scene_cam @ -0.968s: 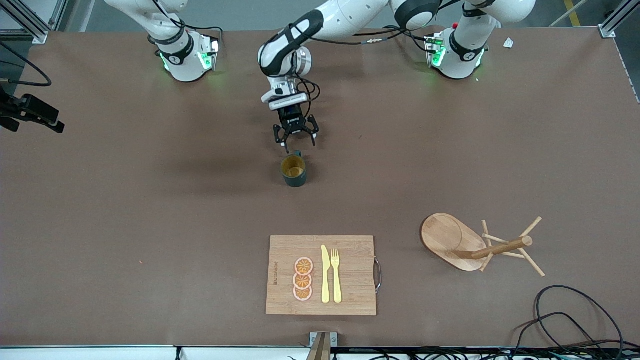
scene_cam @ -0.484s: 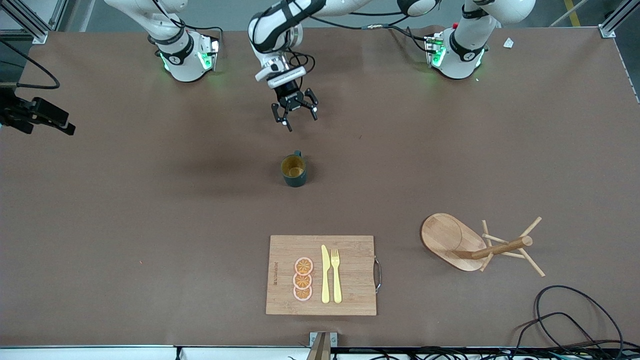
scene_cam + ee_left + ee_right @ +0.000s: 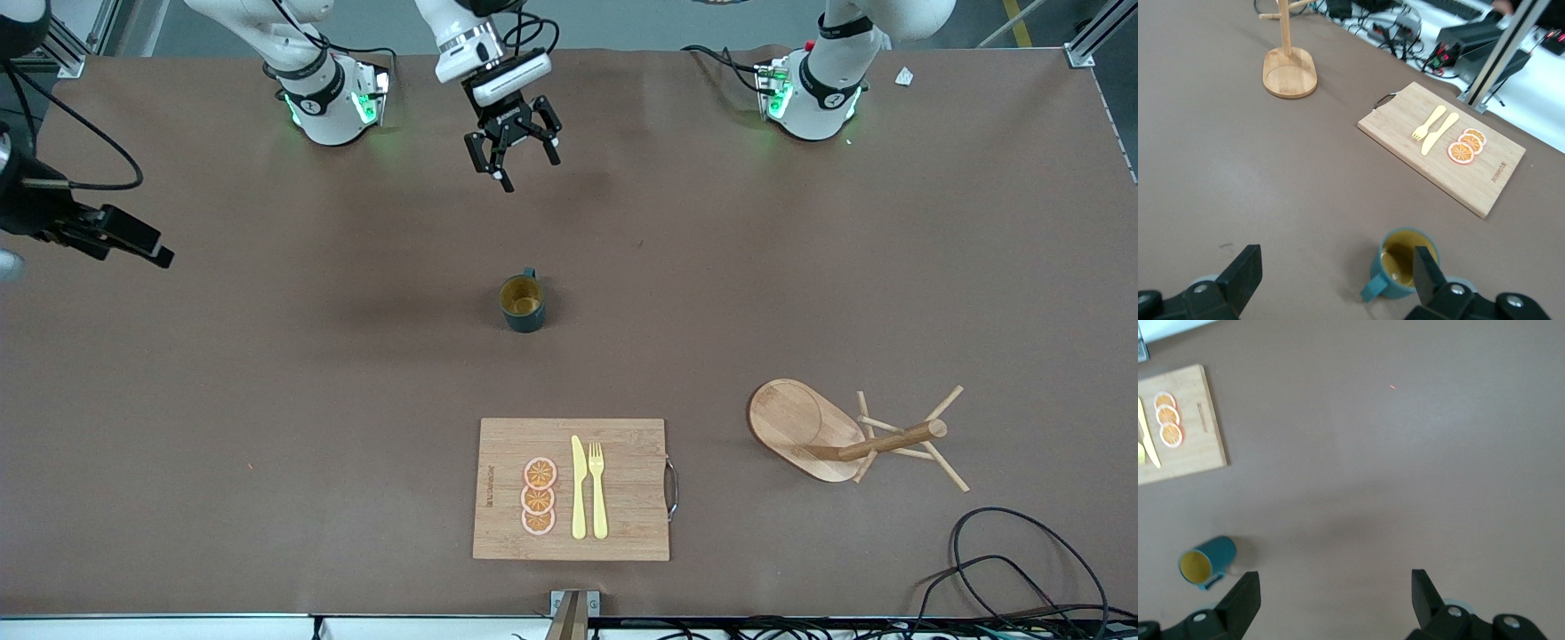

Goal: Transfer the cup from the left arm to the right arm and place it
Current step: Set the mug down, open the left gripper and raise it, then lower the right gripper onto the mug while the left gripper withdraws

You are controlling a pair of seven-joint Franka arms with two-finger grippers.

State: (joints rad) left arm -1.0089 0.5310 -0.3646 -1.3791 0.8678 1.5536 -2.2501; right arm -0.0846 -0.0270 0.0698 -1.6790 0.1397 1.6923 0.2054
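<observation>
Cup (image 3: 523, 304) upright on bare table, farther from front camera than cutting board (image 3: 571, 489), handle pointing toward robot bases. Left gripper (image 3: 514, 158) up in air, jaws spread, empty. Right gripper (image 3: 133, 244), likely open too, off toward right arm's table end; left nearer cup.

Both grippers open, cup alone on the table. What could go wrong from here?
The cup has its handle toward the arms' bases; the open left gripper, over bare table there, may strike it and tip the cup.
In the left wrist view the cup looks clearly narrower than the finger gap, but an off-centre grasp could shove it.
The open right gripper waits toward its own end of the table.
</observation>
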